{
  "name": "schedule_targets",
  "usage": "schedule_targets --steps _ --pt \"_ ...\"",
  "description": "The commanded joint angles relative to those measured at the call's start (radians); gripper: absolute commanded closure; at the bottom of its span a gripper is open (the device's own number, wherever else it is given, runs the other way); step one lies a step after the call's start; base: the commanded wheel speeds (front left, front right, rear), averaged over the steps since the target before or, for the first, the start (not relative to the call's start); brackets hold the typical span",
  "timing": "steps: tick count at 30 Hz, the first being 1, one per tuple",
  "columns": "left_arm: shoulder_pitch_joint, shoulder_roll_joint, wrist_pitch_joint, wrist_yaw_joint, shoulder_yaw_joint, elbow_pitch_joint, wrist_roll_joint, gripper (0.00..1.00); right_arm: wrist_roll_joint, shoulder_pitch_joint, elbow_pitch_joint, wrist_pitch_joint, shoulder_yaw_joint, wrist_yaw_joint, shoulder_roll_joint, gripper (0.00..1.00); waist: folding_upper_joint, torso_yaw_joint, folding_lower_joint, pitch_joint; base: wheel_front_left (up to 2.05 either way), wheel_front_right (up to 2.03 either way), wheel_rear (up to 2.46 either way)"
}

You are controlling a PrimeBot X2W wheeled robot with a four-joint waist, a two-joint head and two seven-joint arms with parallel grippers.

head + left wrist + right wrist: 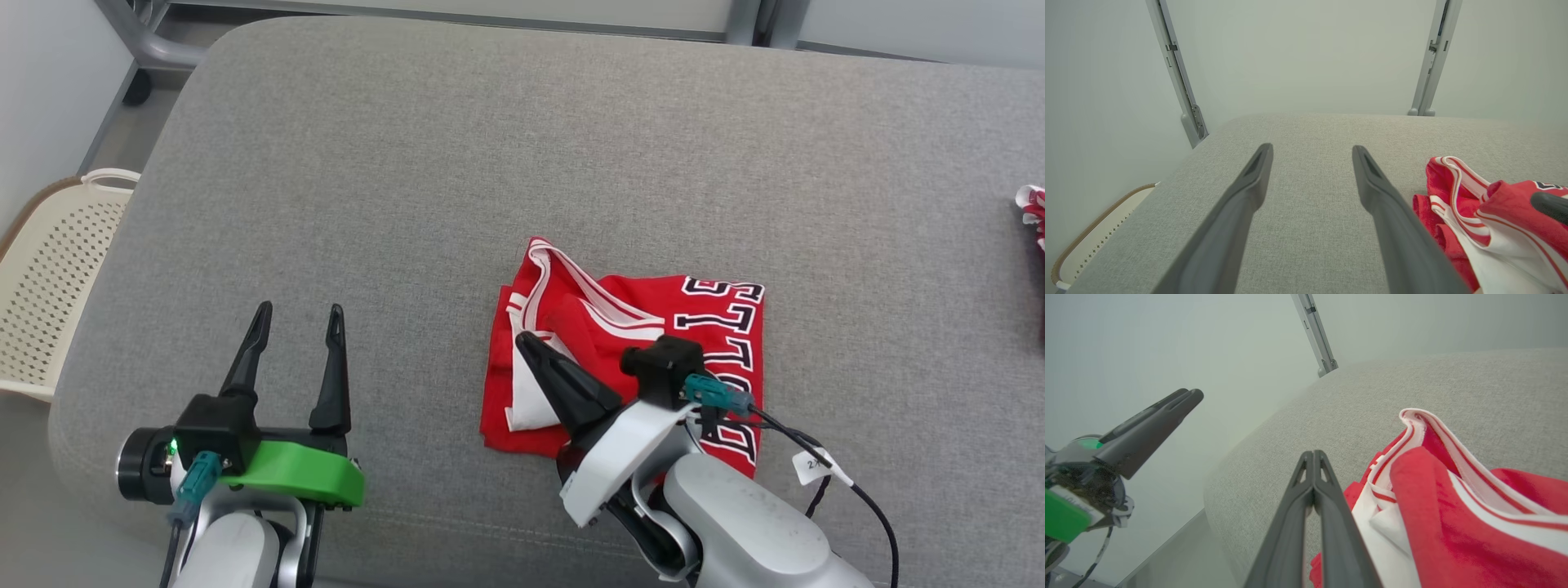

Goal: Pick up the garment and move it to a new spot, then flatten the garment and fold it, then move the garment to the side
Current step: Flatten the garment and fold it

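Note:
The garment (637,314) is a red jersey with white trim and black lettering, lying folded into a rough square on the grey padded surface (490,163). My right gripper (522,336) is shut, its fingers pressed together with nothing between them, and it hovers over the garment's left part. The right wrist view shows that gripper (1313,454) beside the garment's raised collar fold (1425,506). My left gripper (299,310) stands open and empty over bare surface, well left of the garment. From the left wrist, its fingers (1312,149) point across the surface with the garment (1457,192) at the right.
A cream perforated basket (49,278) stands off the surface's left edge. Another red and white cloth (1030,208) lies at the far right edge. Metal frame posts (1188,106) rise behind the surface. The surface's front edge runs just under both wrists.

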Motion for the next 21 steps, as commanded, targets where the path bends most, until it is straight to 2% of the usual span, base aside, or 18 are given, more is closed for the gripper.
schedule_targets --steps 1,6,13,21 --pt "0.000 -0.001 -0.004 0.002 0.004 -0.007 0.009 0.00 -0.012 0.012 -0.014 -0.003 -0.012 0.000 -0.003 1.00 0.0000 -0.007 0.0000 -0.004 0.00 0.00 0.00" --pt "0.006 -0.002 -0.004 0.006 0.020 -0.018 0.021 0.00 -0.072 0.051 -0.115 -0.003 -0.104 0.000 -0.004 1.00 0.0000 -0.031 0.0000 -0.013 0.00 0.00 0.00" --pt "0.018 0.004 -0.004 -0.002 0.030 -0.027 0.031 0.00 -0.187 0.137 -0.249 -0.003 -0.285 0.000 -0.009 1.00 0.0000 -0.078 0.0000 -0.027 0.00 0.00 0.00" --pt "0.028 0.015 -0.004 -0.008 0.034 -0.026 0.045 0.00 -0.289 0.240 -0.314 -0.003 -0.462 0.000 -0.027 1.00 0.0000 -0.128 0.0000 -0.052 0.00 0.00 0.00"
